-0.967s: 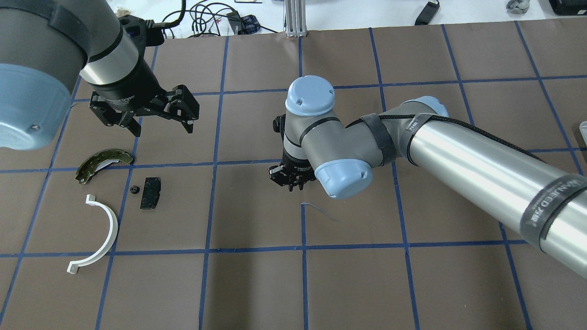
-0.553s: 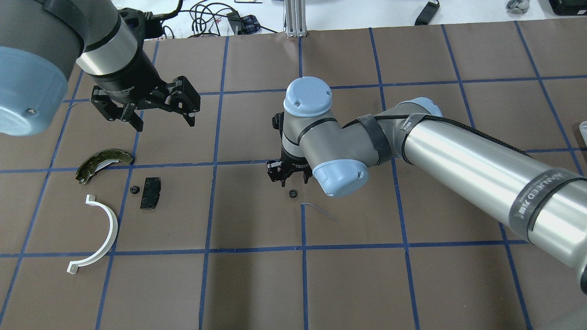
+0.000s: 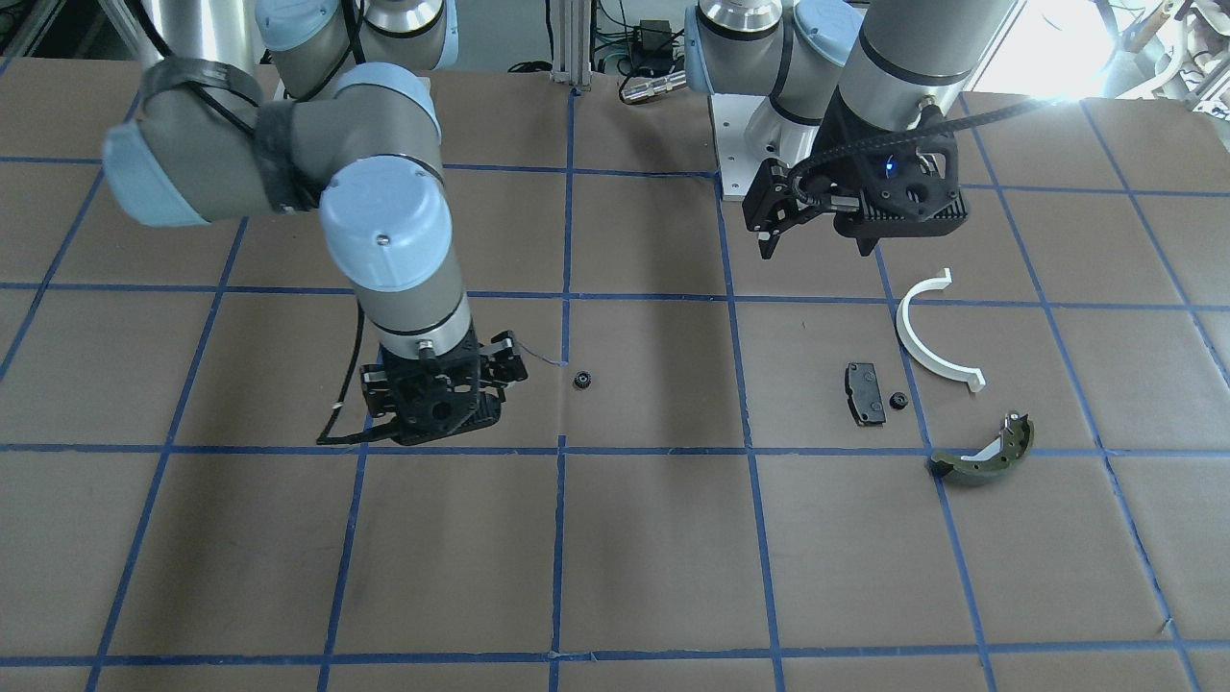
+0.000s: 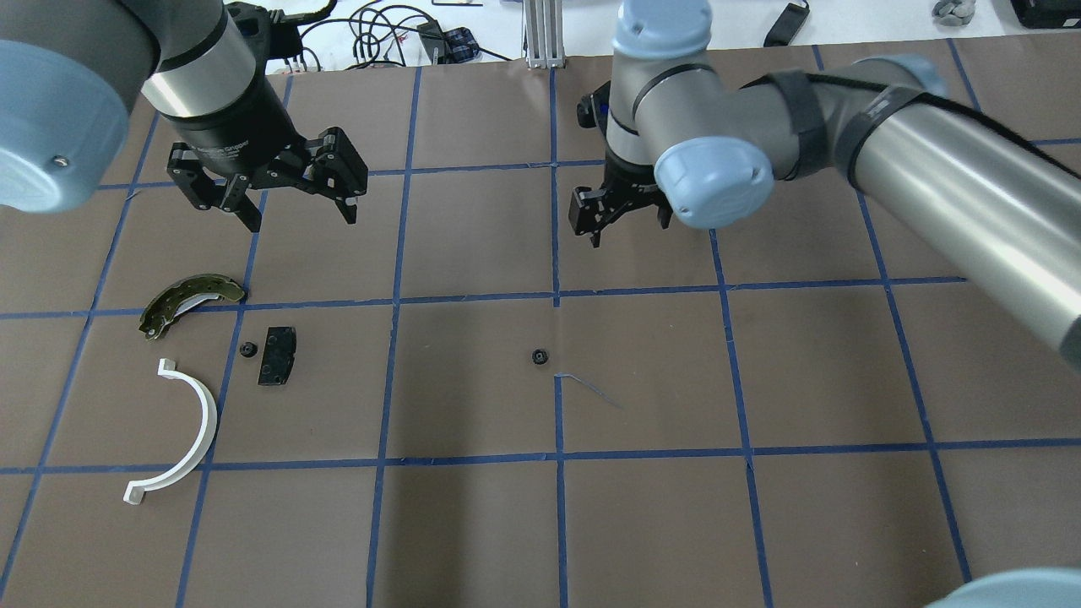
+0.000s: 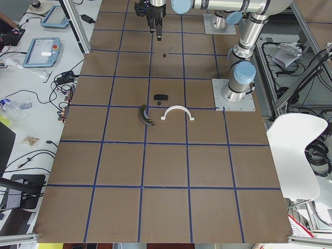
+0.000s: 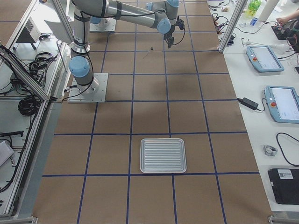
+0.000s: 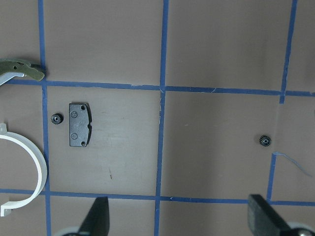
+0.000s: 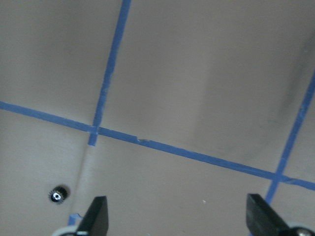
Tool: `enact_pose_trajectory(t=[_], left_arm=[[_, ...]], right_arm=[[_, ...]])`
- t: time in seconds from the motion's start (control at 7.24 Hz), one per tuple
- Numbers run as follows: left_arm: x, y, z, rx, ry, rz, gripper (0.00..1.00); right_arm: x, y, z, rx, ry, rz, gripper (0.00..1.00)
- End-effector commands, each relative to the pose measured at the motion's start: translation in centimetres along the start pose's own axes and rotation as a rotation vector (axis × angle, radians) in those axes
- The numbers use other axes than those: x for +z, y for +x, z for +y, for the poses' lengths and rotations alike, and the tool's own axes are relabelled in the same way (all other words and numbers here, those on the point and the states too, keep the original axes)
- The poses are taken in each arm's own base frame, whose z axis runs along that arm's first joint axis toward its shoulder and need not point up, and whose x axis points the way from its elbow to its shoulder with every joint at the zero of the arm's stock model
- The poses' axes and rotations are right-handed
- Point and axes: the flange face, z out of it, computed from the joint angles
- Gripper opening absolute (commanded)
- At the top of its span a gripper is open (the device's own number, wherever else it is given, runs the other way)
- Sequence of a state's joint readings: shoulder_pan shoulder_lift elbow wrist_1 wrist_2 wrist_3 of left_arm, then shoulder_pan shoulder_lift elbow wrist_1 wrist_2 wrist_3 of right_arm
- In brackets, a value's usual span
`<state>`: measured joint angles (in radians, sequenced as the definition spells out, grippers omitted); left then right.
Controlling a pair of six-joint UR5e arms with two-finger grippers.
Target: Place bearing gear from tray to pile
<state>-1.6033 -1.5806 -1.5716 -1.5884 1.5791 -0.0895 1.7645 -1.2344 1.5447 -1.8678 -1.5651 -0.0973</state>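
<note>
The bearing gear (image 4: 537, 356) is a small black toothed wheel lying alone on the brown mat by a blue tape crossing; it also shows in the front view (image 3: 580, 382) and in both wrist views (image 7: 265, 140) (image 8: 58, 195). The pile lies at the left: a white half-ring (image 4: 190, 431), a black pad (image 4: 277, 355), an olive shoe (image 4: 187, 300) and a second small gear (image 4: 247, 350). My right gripper (image 4: 604, 226) is open and empty, raised beyond the gear. My left gripper (image 4: 300, 215) is open and empty above the mat, beyond the pile.
A ribbed silver tray (image 6: 163, 155) lies far off toward the table's right end. A thin blue thread (image 4: 587, 387) lies just right of the gear. Blue tape lines grid the mat. Cables lie past the far edge (image 4: 380, 34).
My right gripper, low over the mat centre a second ago, has let the bearing gear down there and risen away toward the far side. My left gripper has shifted slightly farther.
</note>
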Motion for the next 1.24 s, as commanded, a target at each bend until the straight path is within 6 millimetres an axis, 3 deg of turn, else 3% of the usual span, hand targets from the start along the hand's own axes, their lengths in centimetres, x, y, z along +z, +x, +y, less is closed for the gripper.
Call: enact_pose_trajectory(t=[0.0, 0.28, 0.41, 0.55, 0.83, 1.11], left_arm=[[4.2, 0.6, -0.9, -0.009, -0.075, 0.004, 1.00], [11.9, 2.7, -2.5, 0.031, -0.046, 0.000, 1.00], [15.1, 4.1, -2.2, 0.040, -0.028, -0.004, 1.00], [18.2, 6.5, -1.2, -0.007, -0.036, -0.003, 1.00], [22.0, 12.3, 0.1, -0.075, -0.017, -0.005, 1.00], [25.5, 16.6, 0.9, -0.052, 0.001, -0.002, 1.00]], right_arm=[[-10.2, 6.4, 0.8, -0.049, -0.001, 0.023, 1.00], [-17.4, 5.4, 5.0, -0.034, 0.072, 0.034, 1.00], [-18.5, 5.7, 6.3, 0.001, 0.079, 0.027, 1.00], [-18.5, 6.3, 6.3, 0.038, 0.077, 0.031, 1.00], [-18.4, 7.8, 6.8, 0.127, 0.050, 0.027, 1.00], [-19.2, 8.7, 7.3, 0.194, 0.063, 0.027, 1.00]])
